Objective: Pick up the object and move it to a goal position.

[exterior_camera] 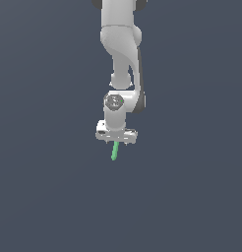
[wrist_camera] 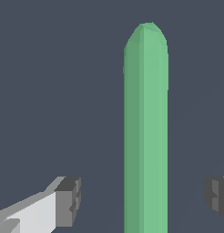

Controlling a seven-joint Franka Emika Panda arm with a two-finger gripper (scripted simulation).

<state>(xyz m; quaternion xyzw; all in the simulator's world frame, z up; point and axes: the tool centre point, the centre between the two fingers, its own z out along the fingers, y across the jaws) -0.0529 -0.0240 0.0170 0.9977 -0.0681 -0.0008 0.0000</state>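
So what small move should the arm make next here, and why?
Probably closing the fingers. In the wrist view the green rod runs between the two fingertips, with a clear gap on each side, so the gripper is open and not yet holding it. The exterior view shows the rod right under the hand.

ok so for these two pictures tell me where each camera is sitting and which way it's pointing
Exterior view: off the arm, apparently high and looking down on the arm, the gripper and the green rod against a plain grey ground.
Wrist view: on the wrist, looking along the fingers; the rod fills the gap between them, touching neither.
Shared: the rod and the gripper, open in the wrist view.
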